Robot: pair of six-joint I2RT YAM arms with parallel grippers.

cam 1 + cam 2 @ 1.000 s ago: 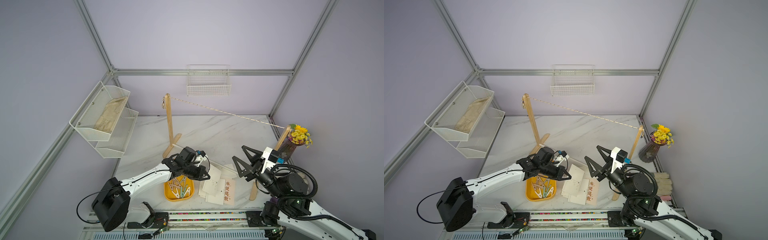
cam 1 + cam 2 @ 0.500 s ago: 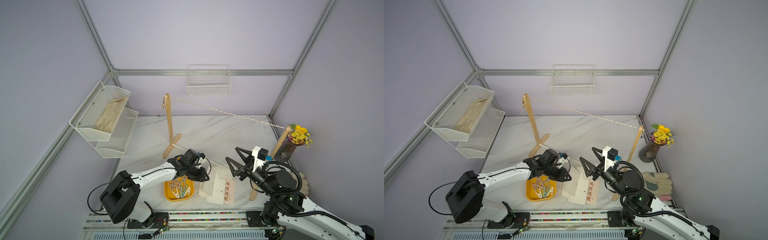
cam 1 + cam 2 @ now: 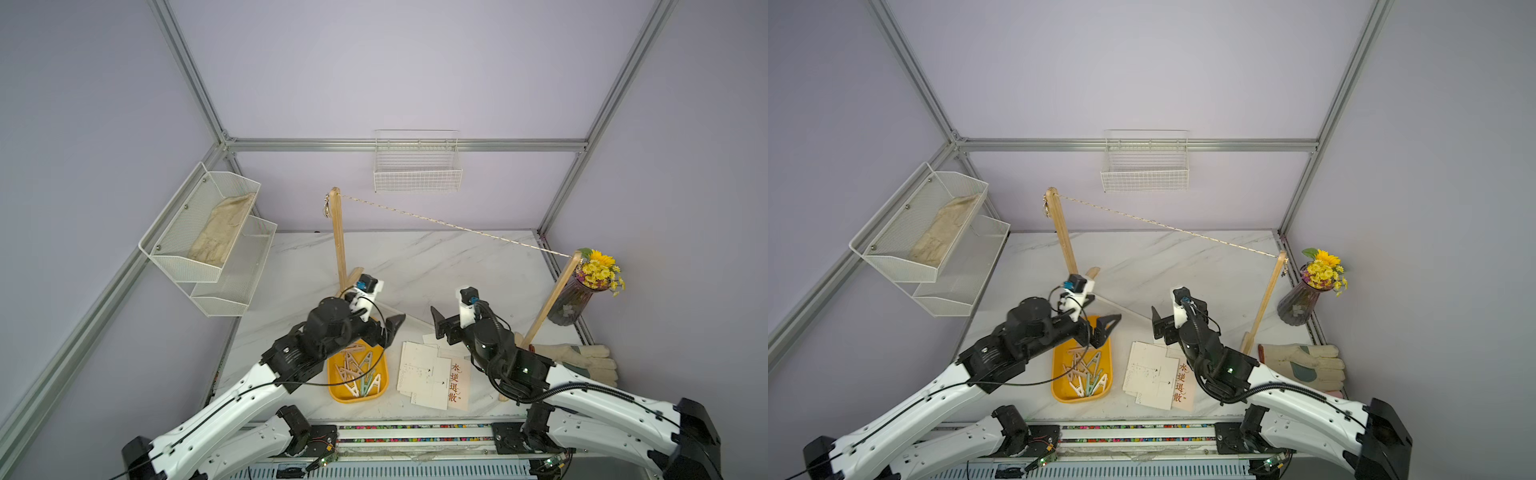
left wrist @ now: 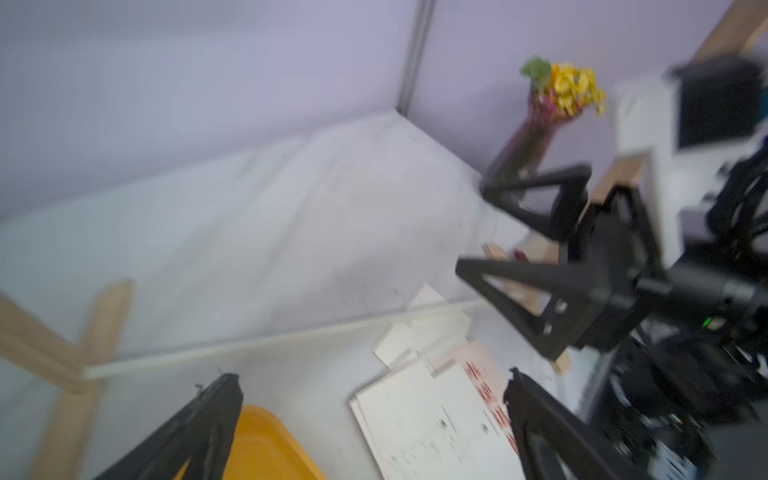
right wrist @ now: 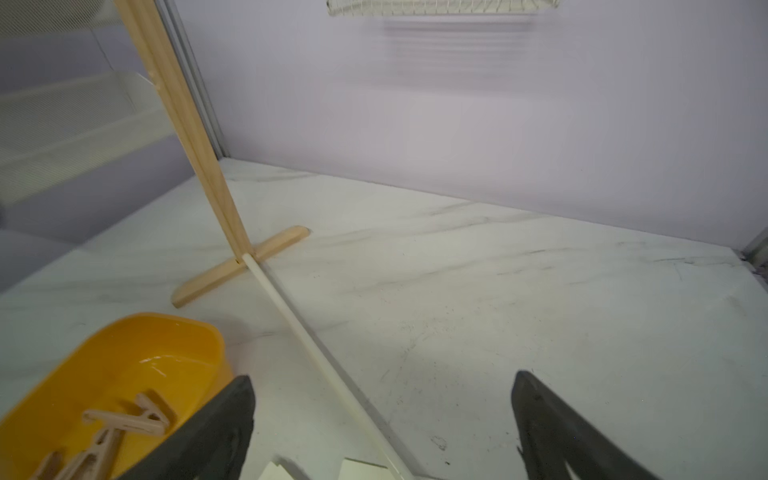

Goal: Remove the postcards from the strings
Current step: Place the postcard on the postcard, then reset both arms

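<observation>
The string (image 3: 453, 225) (image 3: 1163, 225) runs bare between the tops of two wooden posts. The postcards (image 3: 424, 374) (image 3: 1150, 376) (image 4: 428, 419) lie in a loose pile on the marble table, with a cream card bearing Chinese characters (image 3: 456, 384) along the pile's right side. My left gripper (image 3: 388, 332) (image 4: 372, 374) hangs open and empty above the far end of a yellow tray. My right gripper (image 3: 440, 328) (image 5: 382, 376) is open and empty too, just beyond the pile's far edge.
The yellow tray (image 3: 353, 398) (image 5: 166, 320) holds several pegs (image 5: 124, 419). A white rod (image 5: 316, 353) joins the posts' feet across the table. A flower vase (image 3: 582, 291) and work gloves (image 3: 573, 359) sit at the right. A wire basket (image 3: 417, 166) and a mesh shelf (image 3: 208, 232) hang on the walls.
My left gripper has gone from shut to open and has lifted above the tray. My right gripper has swung left toward the pile and opened wider.
</observation>
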